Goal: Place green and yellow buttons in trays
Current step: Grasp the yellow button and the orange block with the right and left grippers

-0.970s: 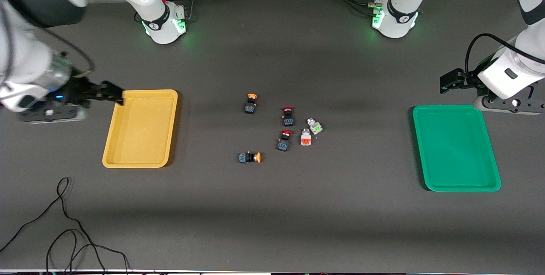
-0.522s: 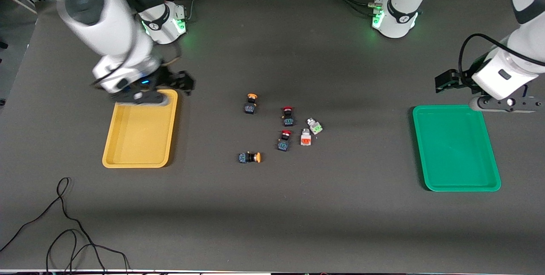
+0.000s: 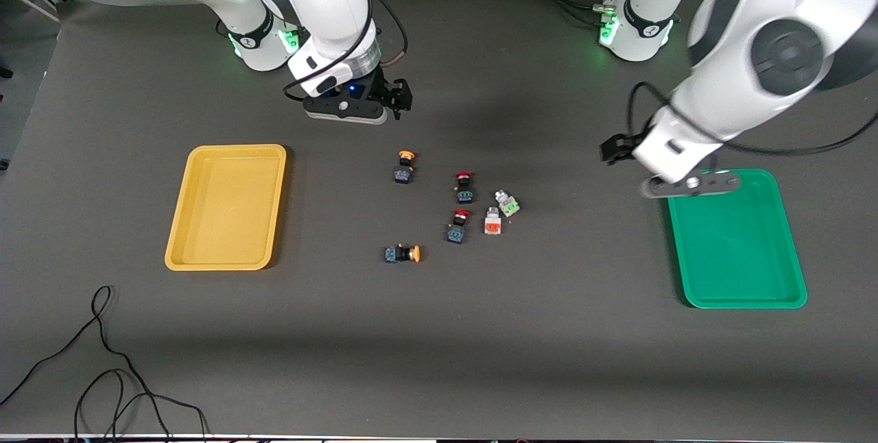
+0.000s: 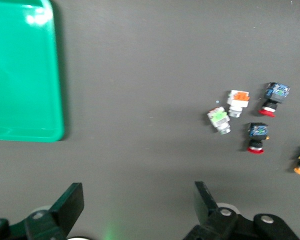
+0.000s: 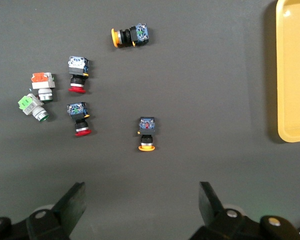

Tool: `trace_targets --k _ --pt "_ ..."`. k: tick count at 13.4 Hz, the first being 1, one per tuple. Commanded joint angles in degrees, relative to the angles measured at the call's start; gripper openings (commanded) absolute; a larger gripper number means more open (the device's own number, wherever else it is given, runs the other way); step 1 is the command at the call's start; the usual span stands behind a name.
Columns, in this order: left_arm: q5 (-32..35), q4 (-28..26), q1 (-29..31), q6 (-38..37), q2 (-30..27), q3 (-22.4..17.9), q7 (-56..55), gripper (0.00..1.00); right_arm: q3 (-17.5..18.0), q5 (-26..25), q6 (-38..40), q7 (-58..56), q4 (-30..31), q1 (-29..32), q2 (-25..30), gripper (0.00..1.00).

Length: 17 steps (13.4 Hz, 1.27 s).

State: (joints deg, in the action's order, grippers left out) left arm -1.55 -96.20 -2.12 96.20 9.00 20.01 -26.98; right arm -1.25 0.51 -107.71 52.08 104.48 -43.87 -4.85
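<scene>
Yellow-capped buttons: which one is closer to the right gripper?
The yellow-capped button farther from the front camera; the right gripper hangs open just past it. The other yellow-capped button lies nearest the camera.

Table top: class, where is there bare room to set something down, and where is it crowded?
Bare: the stretch between the yellow tray and the button cluster, and between that cluster and the green tray. Both trays lie empty. Crowded: the cluster at mid-table, and the cables at the near edge toward the right arm's end.

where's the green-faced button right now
In the front view the green-faced button lies on the table mid-way between the trays, touching or nearly touching the orange-red-faced button, at the cluster's edge toward the green tray.
</scene>
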Motion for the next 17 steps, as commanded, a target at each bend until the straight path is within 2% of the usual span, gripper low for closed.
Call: trace_targets --k 1,4,8,10,15,17 --pt "-0.03 1.02 -3.41 3.89 5.49 0.12 -9.81 0.98 -0.68 -0.34 -7.48 0.83 7.12 0.10 1.16 1.00" --pt "0.41 0.05 -5.70 9.25 10.85 0.12 -14.22 0.97 -0.77 -0.43 -20.21 1.27 15.03 0.10 -1.02 0.99" --pt "0.32 -0.82 -7.11 15.50 17.36 0.12 -21.44 0.94 -0.77 -0.95 -31.91 3.54 16.02 -0.16 -12.34 0.99" --pt "0.41 -3.80 -7.99 22.68 18.77 0.12 -24.60 0.93 -0.85 -1.13 -36.84 4.26 16.02 -1.91 -17.27 0.98" --pt "1.28 -4.17 -11.41 33.69 24.04 -0.15 -28.13 0.93 -1.03 -1.13 -45.12 6.54 18.21 -2.80 -22.30 0.98" --pt "5.30 -3.91 -11.85 36.33 26.24 -0.06 -27.96 0.93 -1.03 -1.13 -45.22 6.63 18.66 -2.80 -22.39 0.90"
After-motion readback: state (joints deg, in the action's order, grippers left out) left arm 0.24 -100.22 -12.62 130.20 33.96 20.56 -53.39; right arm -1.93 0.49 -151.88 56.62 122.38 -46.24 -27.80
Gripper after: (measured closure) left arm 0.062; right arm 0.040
